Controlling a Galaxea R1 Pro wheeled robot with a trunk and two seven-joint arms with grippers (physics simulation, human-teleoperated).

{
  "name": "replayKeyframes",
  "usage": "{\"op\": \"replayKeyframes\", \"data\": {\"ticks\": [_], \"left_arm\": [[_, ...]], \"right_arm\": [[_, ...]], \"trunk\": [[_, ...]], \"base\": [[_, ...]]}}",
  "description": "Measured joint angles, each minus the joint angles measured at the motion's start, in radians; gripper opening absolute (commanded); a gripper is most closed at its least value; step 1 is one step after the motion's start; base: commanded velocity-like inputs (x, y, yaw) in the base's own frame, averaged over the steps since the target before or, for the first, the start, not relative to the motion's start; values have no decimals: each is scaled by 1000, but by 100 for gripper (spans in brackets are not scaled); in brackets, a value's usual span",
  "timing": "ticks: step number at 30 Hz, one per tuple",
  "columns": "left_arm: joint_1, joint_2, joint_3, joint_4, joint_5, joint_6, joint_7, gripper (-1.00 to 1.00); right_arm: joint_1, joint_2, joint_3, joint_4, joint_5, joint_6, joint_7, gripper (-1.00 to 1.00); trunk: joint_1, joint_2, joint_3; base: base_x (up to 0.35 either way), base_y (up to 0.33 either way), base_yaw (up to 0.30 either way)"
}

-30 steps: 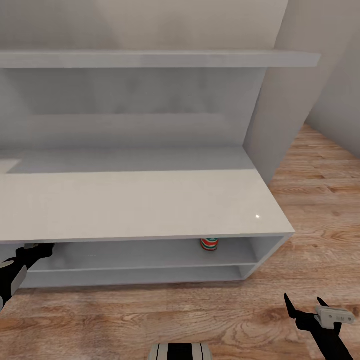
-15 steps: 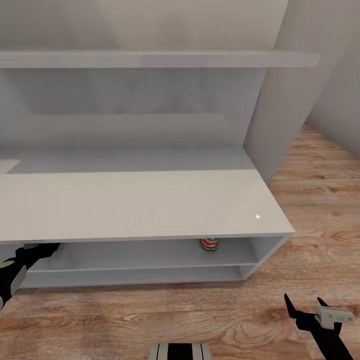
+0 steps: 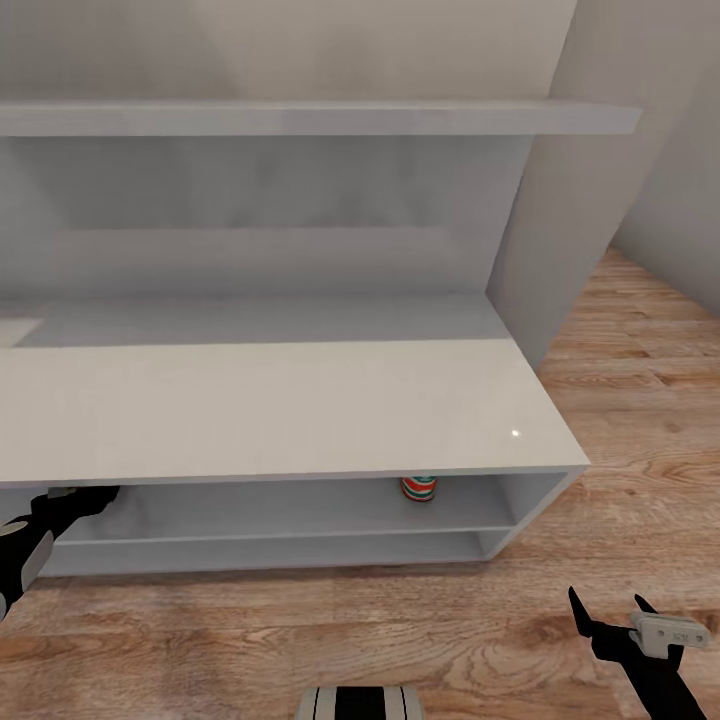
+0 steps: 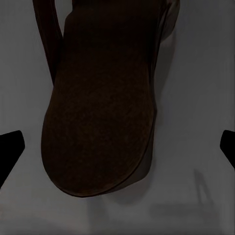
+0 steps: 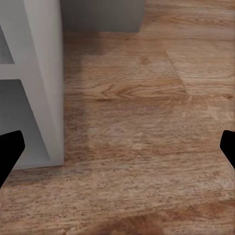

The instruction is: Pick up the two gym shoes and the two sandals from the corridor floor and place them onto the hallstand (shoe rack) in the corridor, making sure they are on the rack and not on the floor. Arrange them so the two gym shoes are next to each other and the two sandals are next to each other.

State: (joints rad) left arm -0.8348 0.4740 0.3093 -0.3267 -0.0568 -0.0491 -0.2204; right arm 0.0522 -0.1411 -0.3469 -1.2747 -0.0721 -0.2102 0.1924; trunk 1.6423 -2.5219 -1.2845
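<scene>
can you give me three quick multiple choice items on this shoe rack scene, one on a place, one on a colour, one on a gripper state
1. Where is the white gym shoe with red-orange and green markings?
A. on the flat top of the rack
B. in the upper open shelf of the low light-grey shoe rack
C. on the wood floor

2. What colour is the slip-on sandal in the left wrist view?
A. dark brown
B. white
C. bright blue

3. How is the right gripper?
A. shut on a shoe
B. shut on a sandal
C. open, holding nothing

Answers:
1 B, the shoe shows just under the top board, towards the rack's right end.
2 A, its surface reads dark brown against the grey shelf.
3 C, its fingertips stand wide apart over the light brown plank floor.
</scene>
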Motion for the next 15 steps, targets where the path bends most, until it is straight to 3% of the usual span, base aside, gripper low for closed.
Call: {"op": "replayKeyframes", "data": {"ticks": [15], "left_arm": [[0,0,0,0,0,-1,0,100]], "right_arm": [[0,0,0,0,0,0,0,100]], "trunk": [[0,0,0]], "base": [[0,0,0]]}}
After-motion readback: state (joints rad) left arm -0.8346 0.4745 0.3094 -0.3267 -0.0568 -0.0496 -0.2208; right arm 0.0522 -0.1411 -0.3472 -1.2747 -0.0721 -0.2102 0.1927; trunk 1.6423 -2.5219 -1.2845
